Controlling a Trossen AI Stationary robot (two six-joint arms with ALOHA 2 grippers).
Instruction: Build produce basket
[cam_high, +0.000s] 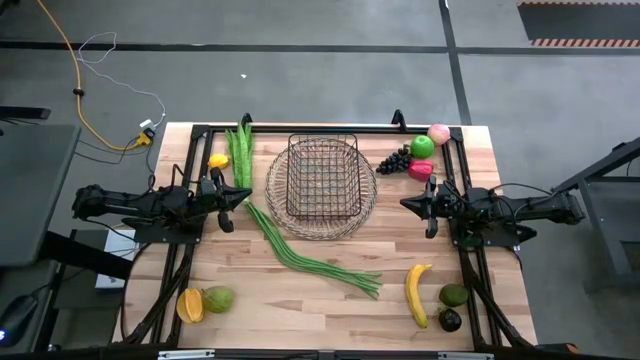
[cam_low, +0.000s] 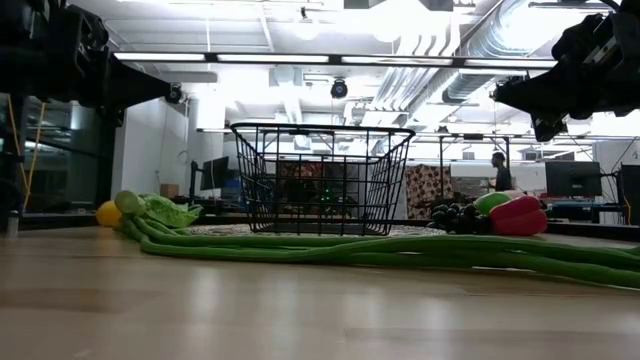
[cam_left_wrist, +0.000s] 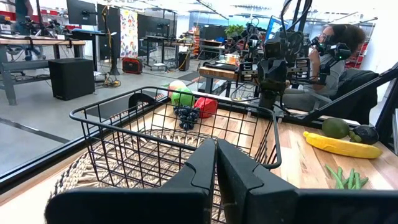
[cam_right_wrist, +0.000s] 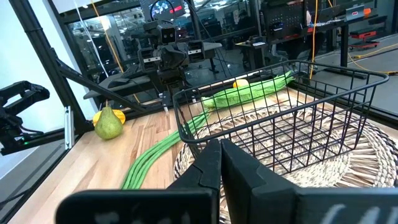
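Left gripper (cam_high: 243, 197) clenched, empty, at basket's (cam_high: 321, 186) 9 o'clock; right gripper (cam_high: 406, 204) same at 3. We judge produce ringed around basket for reach.

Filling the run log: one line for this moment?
stage: not started | basket: empty, mid-table on woven mat | produce: on the table around it | left gripper: shut, empty | right gripper: shut, empty

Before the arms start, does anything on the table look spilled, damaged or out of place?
Nothing looks spilled or damaged. The basket stands upright and empty on a woven mat. The only slight oddity: the long green beans sprawl diagonally across the table's middle.
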